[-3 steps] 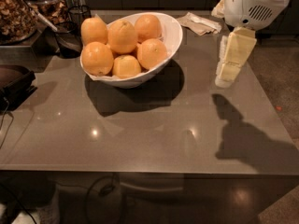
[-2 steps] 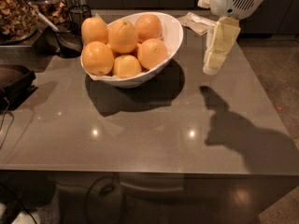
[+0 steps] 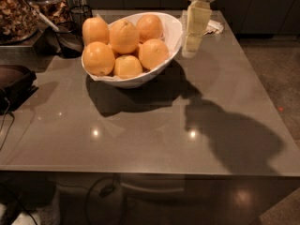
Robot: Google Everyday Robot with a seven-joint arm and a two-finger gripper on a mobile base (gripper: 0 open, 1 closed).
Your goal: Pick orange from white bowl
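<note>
- Change: gripper (image 3: 188,50) has shifted left across worktop (image 3: 140,139), from well right of bowl (image 3: 174,32) to just beside right rim. No contact seen.
- Gripper state: cannot tell whether spread or pressed together; nothing held.
- Meaning: approach phase; reach over rim and descent not yet done.
- Orange (image 3: 124,36): in bowl, centre of pile, touching neighbours.
- Orientation: nub points up, slightly rearward; stem axis near vertical. Body near round, no marked long axis.
</note>
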